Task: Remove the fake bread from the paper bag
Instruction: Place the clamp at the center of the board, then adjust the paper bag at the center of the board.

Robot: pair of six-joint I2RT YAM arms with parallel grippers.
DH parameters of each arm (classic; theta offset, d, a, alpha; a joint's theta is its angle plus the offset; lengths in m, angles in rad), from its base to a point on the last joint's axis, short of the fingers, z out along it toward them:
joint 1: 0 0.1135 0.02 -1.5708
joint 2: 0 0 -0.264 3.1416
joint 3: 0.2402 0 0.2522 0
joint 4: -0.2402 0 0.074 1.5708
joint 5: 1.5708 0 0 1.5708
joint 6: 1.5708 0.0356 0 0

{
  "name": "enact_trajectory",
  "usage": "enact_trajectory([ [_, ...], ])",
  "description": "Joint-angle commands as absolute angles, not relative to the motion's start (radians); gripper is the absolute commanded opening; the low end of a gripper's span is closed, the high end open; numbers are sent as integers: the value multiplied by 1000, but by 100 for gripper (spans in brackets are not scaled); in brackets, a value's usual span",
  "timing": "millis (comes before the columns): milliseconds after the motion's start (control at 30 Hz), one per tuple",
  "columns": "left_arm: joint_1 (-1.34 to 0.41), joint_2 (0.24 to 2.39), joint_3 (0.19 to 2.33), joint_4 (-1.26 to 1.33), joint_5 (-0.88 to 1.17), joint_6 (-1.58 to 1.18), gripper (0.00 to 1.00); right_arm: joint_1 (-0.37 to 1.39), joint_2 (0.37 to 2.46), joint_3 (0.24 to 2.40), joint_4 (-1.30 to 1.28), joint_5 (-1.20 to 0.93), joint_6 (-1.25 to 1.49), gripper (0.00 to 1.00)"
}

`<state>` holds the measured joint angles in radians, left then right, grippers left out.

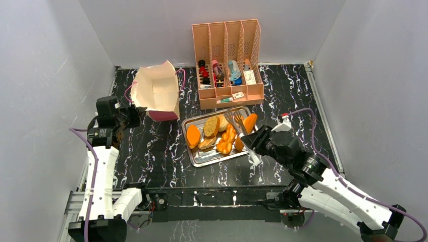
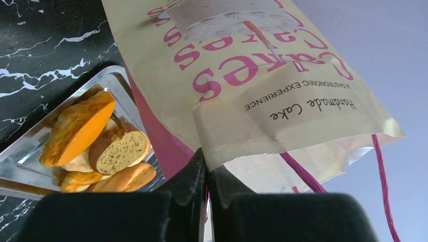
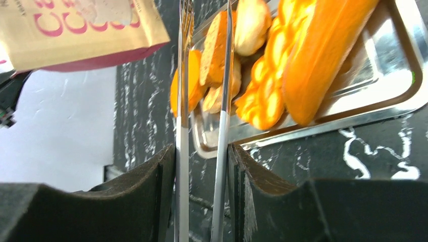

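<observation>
1. The cream-tan paper bag with magenta-pink side panels and "Cakes" lettering is at the far left part of the black marble-pattern table. It is tilted, and its open mouth faces up toward the top camera.
2. The left gripper has its black fingers pressed together on the rim of the paper bag, at the near-left edge.
3. The fake bread, several orange and brown pieces, lies on the shiny rectangular metal tray, just beside the bag on its right.
4. The right gripper pinches thin silver metal tongs; the two arms of the tongs are between its fingers and their tips are over the tray.
5. A peach plastic slotted organizer stands behind the tray.
</observation>
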<state>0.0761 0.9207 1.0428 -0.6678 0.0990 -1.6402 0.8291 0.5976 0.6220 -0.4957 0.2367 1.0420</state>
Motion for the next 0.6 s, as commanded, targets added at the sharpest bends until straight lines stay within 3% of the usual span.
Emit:
enact_trajectory([
  [0,74,898,1019,-666,150,-1646,2,825,623,693,-433,420,953,36],
  [400,75,917,993,-655,157,-1648,5,819,790,783,-338,764,784,36],
  [567,75,937,972,-633,168,-1644,7,717,900,822,-267,762,704,36],
])
